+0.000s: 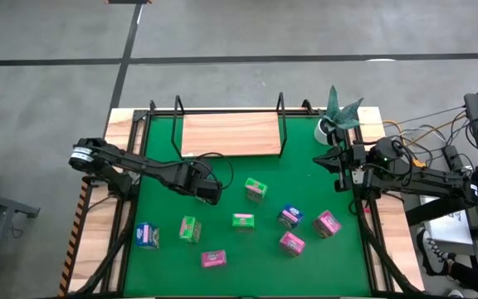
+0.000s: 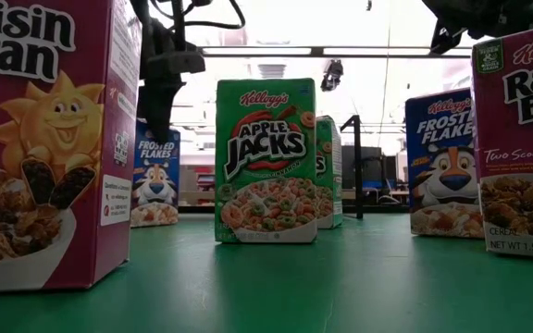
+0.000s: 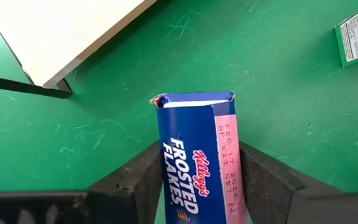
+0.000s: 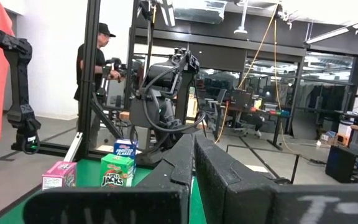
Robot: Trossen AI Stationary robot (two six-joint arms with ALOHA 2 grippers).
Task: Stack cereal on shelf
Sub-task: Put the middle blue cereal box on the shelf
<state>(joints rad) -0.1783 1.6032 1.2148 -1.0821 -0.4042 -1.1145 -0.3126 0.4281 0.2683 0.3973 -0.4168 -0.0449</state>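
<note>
The left end effector (image 3: 194, 186) grips a blue cereal box (image 3: 197, 158) near the bare shelf (image 1: 231, 134); the right end effector (image 4: 191, 163) is closed.

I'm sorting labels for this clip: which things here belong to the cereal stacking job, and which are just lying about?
Job:
- blue box, held in the left gripper above the mat
- eight other boxes, e.g. green box, pink box
- shelf, nothing on it

Lying about:
- potted plant at the mat's corner
- right gripper, parked shut beside it

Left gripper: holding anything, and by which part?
Yes: the left gripper clamps a blue Frosted Flakes box by its two broad faces, one end sticking out.
</note>
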